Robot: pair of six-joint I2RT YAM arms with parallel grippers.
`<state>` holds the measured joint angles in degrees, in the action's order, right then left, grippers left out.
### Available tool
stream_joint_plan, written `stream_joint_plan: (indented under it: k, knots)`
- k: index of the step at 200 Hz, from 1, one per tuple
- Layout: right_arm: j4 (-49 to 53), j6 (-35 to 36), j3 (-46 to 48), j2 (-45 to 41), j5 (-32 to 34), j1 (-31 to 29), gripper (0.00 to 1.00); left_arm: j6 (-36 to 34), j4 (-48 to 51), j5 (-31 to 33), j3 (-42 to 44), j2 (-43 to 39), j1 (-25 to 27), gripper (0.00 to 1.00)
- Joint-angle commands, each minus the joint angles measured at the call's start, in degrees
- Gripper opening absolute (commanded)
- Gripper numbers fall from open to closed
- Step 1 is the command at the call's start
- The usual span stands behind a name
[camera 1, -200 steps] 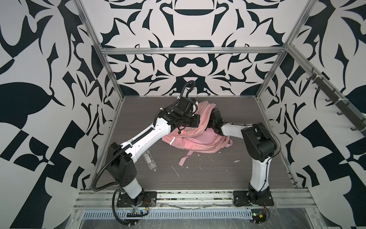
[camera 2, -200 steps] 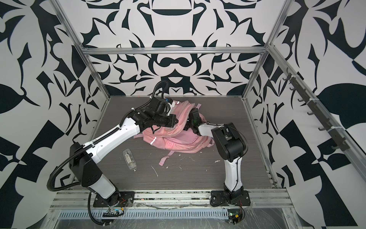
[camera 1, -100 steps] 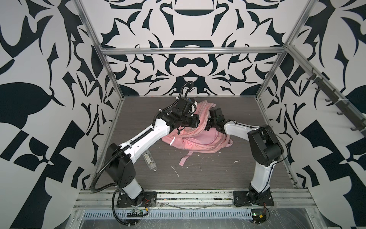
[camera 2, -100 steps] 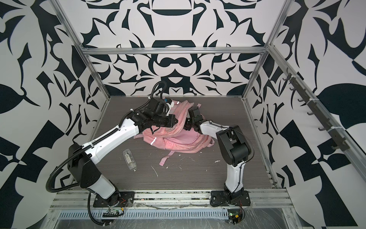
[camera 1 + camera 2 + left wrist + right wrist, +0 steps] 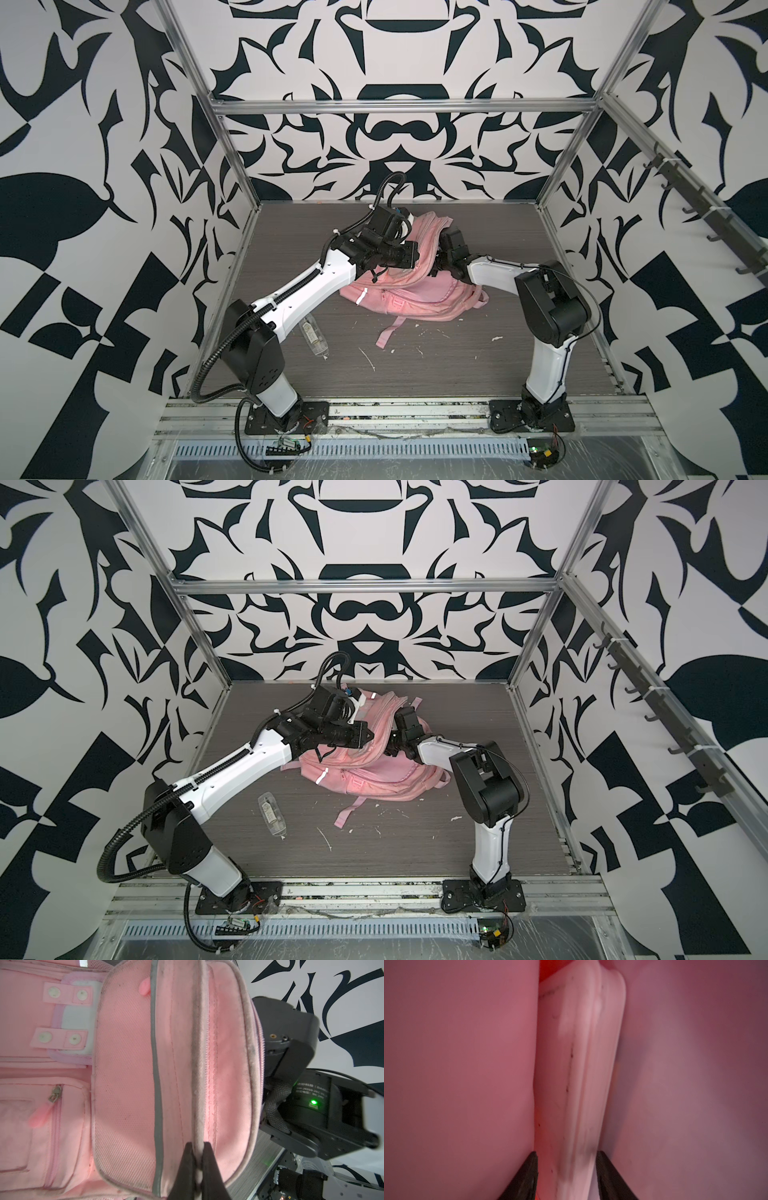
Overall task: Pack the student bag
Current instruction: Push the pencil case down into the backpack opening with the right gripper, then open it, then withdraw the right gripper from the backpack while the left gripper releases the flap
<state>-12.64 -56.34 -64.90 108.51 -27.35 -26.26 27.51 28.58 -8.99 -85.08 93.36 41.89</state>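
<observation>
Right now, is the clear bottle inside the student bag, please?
No, the clear bottle lies on the table, apart from the student bag.

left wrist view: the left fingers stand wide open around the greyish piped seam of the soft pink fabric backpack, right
Not quite: the left wrist view shows the left fingers shut on the greyish piped seam of the soft pink fabric backpack, pinching it.

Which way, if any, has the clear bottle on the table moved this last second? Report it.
No. In both top views the clear bottle lies where it did, at the same gap from the white streak beside it.
</observation>
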Motion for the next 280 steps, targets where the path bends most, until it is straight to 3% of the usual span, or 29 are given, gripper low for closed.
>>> stream_joint_plan:
  k: [1, 101, 130, 163, 188, 217, 280]
  knots:
    - [4.3, 6.3, 1.8, -7.6, 2.1, -0.5, 0.49, 0.5, -3.4, -2.6, -0.4, -0.4, -0.1, 0.00]
    - [29.7, 21.1, 21.7, -38.8, 21.4, 0.4, 0.49, 1.9, -4.9, -6.2, -4.8, 9.9, 2.0, 0.00]
    - [33.7, 21.8, 23.8, -46.2, 23.6, 0.3, 0.48, 2.0, -4.9, -6.3, -8.2, 14.8, 4.3, 0.00]
    - [35.1, 22.2, 24.4, -49.0, 23.6, 0.4, 0.48, 2.4, -3.7, -7.1, -11.5, 19.5, 6.0, 0.00]
    - [34.3, 21.6, 25.0, -48.7, 22.7, 0.3, 0.48, 1.1, 0.1, -5.7, -12.5, 20.0, 6.0, 0.22]
    - [31.8, 20.7, 25.6, -47.8, 21.2, 0.1, 0.47, -1.0, 1.0, -2.1, -8.1, 15.1, 4.9, 0.49]
    - [25.6, 18.4, 23.8, -42.1, 21.5, -5.5, 0.48, 2.3, -5.0, -2.0, 11.4, 0.0, -3.3, 0.54]
